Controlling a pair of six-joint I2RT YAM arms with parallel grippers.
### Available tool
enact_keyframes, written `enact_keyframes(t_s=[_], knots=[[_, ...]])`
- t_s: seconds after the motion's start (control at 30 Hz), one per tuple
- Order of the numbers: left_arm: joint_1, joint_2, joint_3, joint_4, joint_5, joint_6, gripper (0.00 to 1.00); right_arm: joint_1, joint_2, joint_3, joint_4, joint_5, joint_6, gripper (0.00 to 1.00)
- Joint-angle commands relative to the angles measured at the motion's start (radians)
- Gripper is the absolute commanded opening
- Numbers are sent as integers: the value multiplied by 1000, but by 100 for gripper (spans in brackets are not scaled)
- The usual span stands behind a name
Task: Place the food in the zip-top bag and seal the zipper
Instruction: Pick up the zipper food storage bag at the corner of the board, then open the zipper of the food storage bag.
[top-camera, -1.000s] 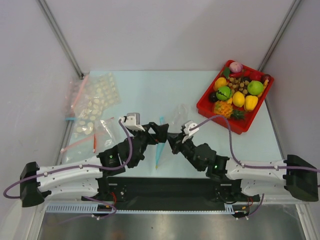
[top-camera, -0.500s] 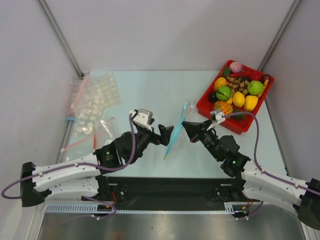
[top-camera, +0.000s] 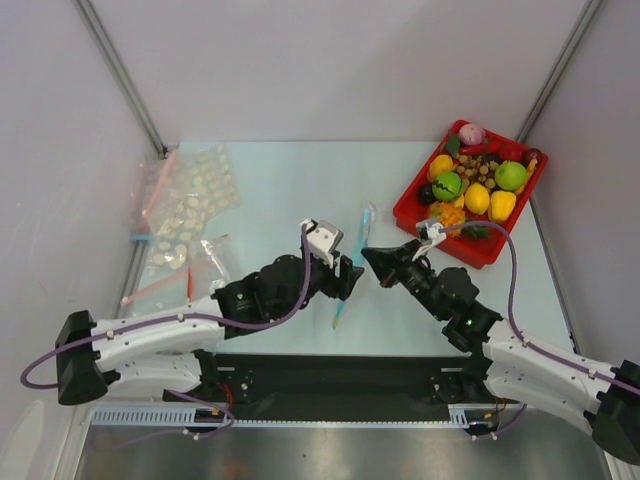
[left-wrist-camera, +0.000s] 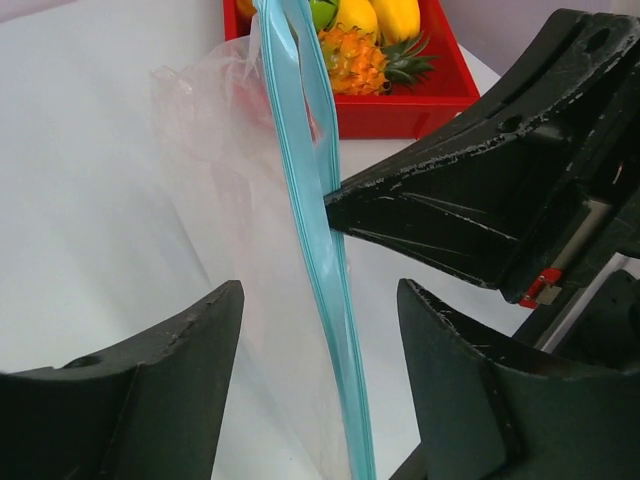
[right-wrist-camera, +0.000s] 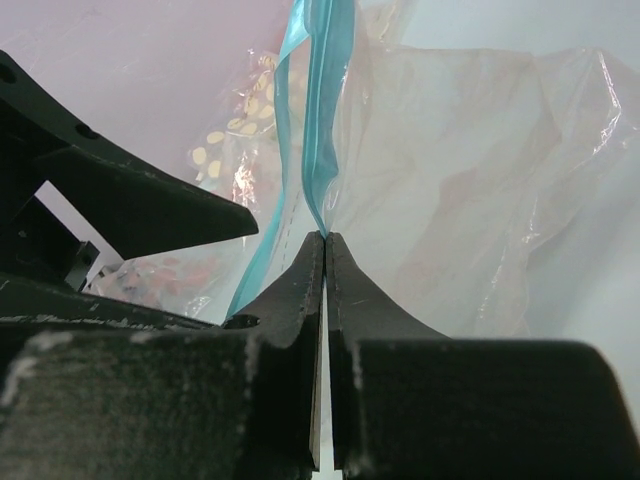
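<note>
The clear zip-top bag (right-wrist-camera: 470, 180) hangs upright over the table's middle, edge-on in the top view (top-camera: 350, 262). My right gripper (right-wrist-camera: 325, 238) is shut on its light-blue zipper (right-wrist-camera: 318, 120), pinching the strip's edge; its place in the top view (top-camera: 366, 257) is just right of the bag. My left gripper (left-wrist-camera: 320, 340) is open, one finger on each side of the zipper (left-wrist-camera: 322, 250), not touching it; in the top view (top-camera: 350, 280) it is at about the middle of the bag's length. The food lies in the red tray (top-camera: 505, 240): pineapple (top-camera: 449, 216), green round fruit (top-camera: 447, 186), yellow piece (top-camera: 477, 198), dark piece (top-camera: 427, 195).
Other clear bags with pink strips and pale pieces (top-camera: 185, 205) lie at the far left of the table. The red tray (left-wrist-camera: 400, 105) stands at the right rear, close behind the hanging bag. Side walls close in the table left and right.
My right gripper has lifted the bag by its blue strip and carried it right. My left gripper has followed to the right and now straddles the strip with open fingers.
</note>
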Motion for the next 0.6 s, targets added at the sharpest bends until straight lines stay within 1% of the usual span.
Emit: enact_keyframes(t_s=[0.0, 0.03, 0.07, 0.13, 0.2, 0.3, 0.33, 0.37, 0.4, 0.43, 0.47, 0.57], knots=[[21, 22, 56, -4, 23, -11, 68, -6, 0, 12, 8, -19, 13, 0], [22, 26, 56, -7, 23, -14, 60, -6, 2, 12, 8, -20, 14, 0], [24, 29, 56, -7, 25, -17, 57, -8, 3, 12, 8, -19, 17, 0], [30, 37, 61, -11, 28, -20, 54, -8, 5, 12, 9, -23, 16, 0], [39, 61, 75, -31, 32, -29, 54, -9, 3, 12, 6, -23, 16, 0], [48, 98, 101, -68, 51, -29, 49, -11, -1, 10, 5, -17, 17, 0], [50, 104, 108, -74, 55, -32, 34, -11, -1, 12, 2, -16, 17, 0], [51, 117, 113, -79, 57, -35, 24, -11, -3, 10, 2, -11, 16, 0], [53, 118, 118, -88, 51, -37, 7, -11, -1, 10, 0, -11, 17, 0], [53, 118, 121, -93, 42, -35, 0, -13, -3, 12, -4, -8, 17, 0], [53, 117, 121, -96, 28, -34, 0, -13, -1, 12, -6, -8, 16, 0], [52, 94, 116, -110, -64, -20, 0, -13, -4, 12, -14, -9, 4, 22]])
